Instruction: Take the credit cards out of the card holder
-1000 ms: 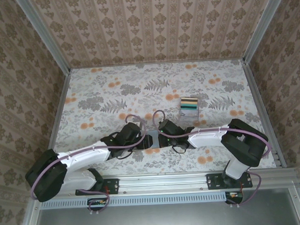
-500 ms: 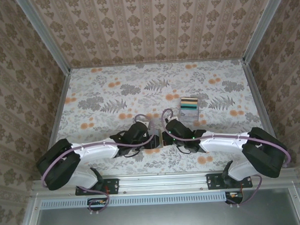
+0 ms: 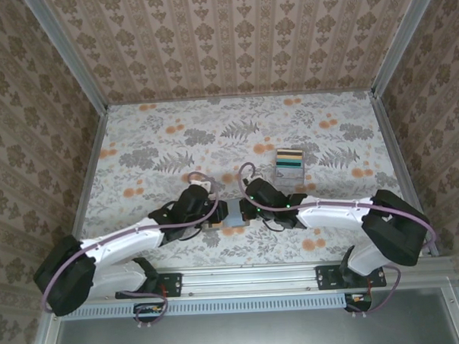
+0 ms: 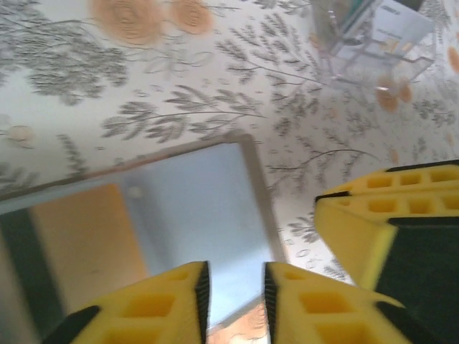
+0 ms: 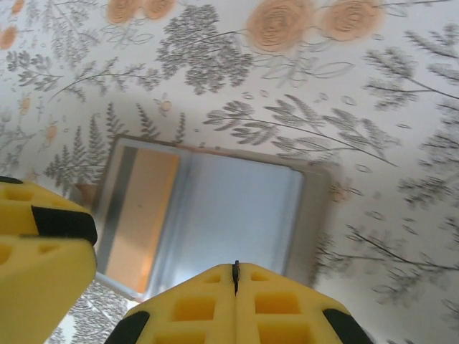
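Two pairs of blocky yellow fingers, their faces moulded with square hollows, meet over the card holder (image 3: 233, 212), which lies at the middle of the bench (image 3: 152, 145), close to its near edge. The bench wears a matt covering printed with grey ferns and orange blooms. The left fingers (image 4: 165, 304) stand a narrow slit apart with nothing gripped between them, poised at the holder's left side; whether they touch it cannot be told. The holder lies spread flat, a thin rectangle with a taupe-grey rim and two smooth bluish-grey panels inside. An orange credit card (image 4: 86, 236) sits flat in its left panel, and the right panel shows bare lining. The right fingers (image 5: 193, 308) are pressed tight together, only a hairline seam between them, holding nothing, at the holder's right side. Farther right and toward the far side stands a clear plastic box (image 3: 289, 173) holding a stack of coloured cards (image 3: 291, 158), apart from the holder.
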Tool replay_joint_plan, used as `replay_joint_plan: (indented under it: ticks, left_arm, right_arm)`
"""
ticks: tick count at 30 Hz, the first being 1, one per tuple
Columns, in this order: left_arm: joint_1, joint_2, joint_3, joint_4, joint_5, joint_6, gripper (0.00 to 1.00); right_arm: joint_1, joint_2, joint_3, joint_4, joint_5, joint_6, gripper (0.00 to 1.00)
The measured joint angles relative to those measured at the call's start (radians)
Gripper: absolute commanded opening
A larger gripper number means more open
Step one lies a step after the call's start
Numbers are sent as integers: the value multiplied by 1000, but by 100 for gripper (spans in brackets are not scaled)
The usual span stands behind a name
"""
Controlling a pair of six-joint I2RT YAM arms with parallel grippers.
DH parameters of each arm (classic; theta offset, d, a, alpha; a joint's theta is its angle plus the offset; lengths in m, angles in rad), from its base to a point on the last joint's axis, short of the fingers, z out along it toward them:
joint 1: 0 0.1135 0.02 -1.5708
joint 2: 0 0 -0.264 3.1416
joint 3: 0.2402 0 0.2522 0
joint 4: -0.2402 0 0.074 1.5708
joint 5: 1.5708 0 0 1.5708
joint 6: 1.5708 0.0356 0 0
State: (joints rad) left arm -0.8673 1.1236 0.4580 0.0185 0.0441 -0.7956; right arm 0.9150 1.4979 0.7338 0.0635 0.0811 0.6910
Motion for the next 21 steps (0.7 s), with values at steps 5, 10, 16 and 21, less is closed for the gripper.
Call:
replay_joint_plan:
  ticks: [5,10,16,21]
  left_arm:
    - [88,-89,-89,-75,-4,2,21]
    - [130,-149,-142,-124,-3,3,21]
    - [135,-155,-163,-124,5,2,21]
    - [135,-150,-169,-132,-3,3,16]
  right_arm:
    - [34,72,82,2,-40,-3,0]
    - [43,155,156,1,-97,17,3]
    - [43,245,207,-3,-144,51,6]
    - [43,283,215,-18,-158,77,7]
